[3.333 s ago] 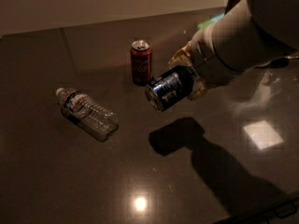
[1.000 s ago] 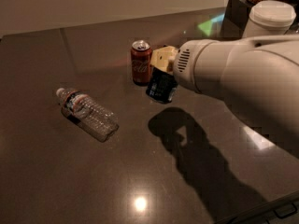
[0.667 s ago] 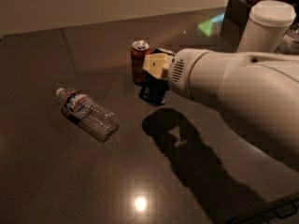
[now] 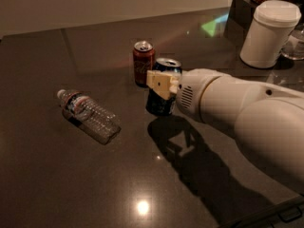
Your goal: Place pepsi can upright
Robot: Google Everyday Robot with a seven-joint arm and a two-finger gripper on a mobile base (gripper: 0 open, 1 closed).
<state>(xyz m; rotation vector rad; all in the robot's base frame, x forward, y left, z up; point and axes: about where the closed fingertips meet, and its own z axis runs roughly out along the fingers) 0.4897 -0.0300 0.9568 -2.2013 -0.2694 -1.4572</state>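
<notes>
The pepsi can [image 4: 159, 103] is dark blue with a silver top and is held upright above the middle of the dark table [image 4: 71, 184], just right of and in front of the red cola can [image 4: 143, 63]. Its base is still above the table surface. My gripper [image 4: 162, 82] reaches in from the right and is shut around the can's upper half. One cream finger [image 4: 158, 83] crosses the front of the can; the other finger is hidden behind it. My white arm fills the right side of the view.
A clear plastic water bottle [image 4: 89, 115] lies on its side to the left. A white lidded container [image 4: 269, 32] stands at the back right, beside dark boxes and jars. My arm's shadow falls on the table in front of the can.
The pepsi can went from tilted in the air to upright, and my gripper carried it left, still in the air, to near the red can.
</notes>
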